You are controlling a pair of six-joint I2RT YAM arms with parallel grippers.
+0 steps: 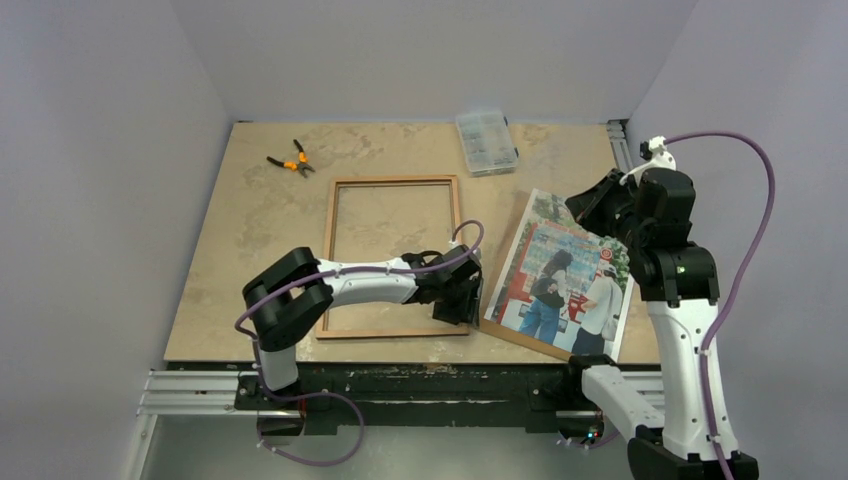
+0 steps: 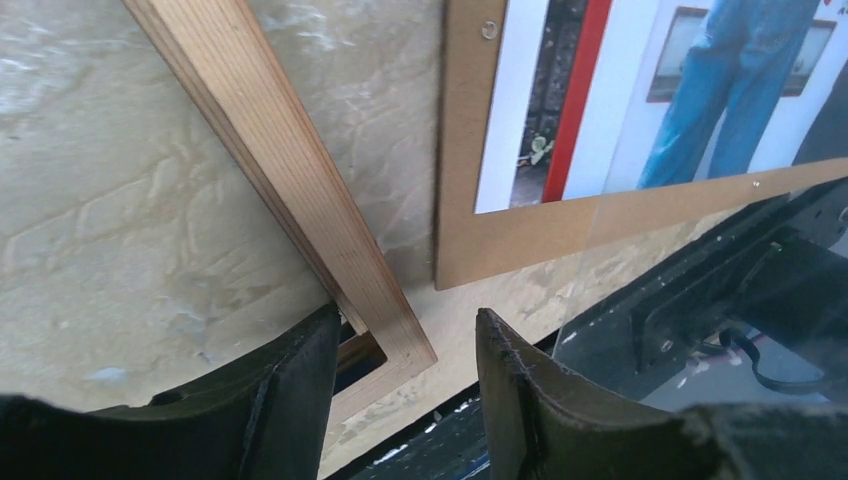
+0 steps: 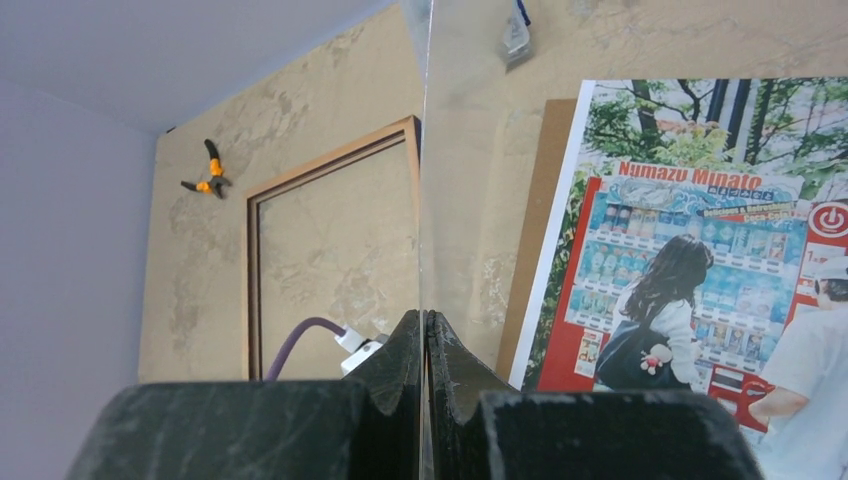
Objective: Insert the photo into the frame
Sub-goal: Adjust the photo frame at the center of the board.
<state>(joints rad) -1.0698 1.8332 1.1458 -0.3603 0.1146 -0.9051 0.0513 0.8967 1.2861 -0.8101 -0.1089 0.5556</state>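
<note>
The frame [image 1: 394, 181] lies flat on the table, wood-brown face up, with bare table showing inside it. My left gripper [image 1: 458, 305] is open, its fingers either side of the frame's near right corner [image 2: 400, 345], touching nothing. The photo [image 1: 565, 270] lies picture side up on a brown board [image 1: 530, 340] to the right of the frame. My right gripper [image 3: 425, 320] is shut on a thin clear pane [image 3: 424, 150], held edge-on above the photo's far end [image 1: 592, 205]. The photo also shows in the left wrist view [image 2: 650, 90] and the right wrist view [image 3: 690, 230].
Orange-handled pliers [image 1: 290, 160] lie at the far left of the table. A clear plastic parts box [image 1: 485, 140] stands at the back centre. The table's front edge and black rail [image 1: 420, 375] run just below the frame and the board.
</note>
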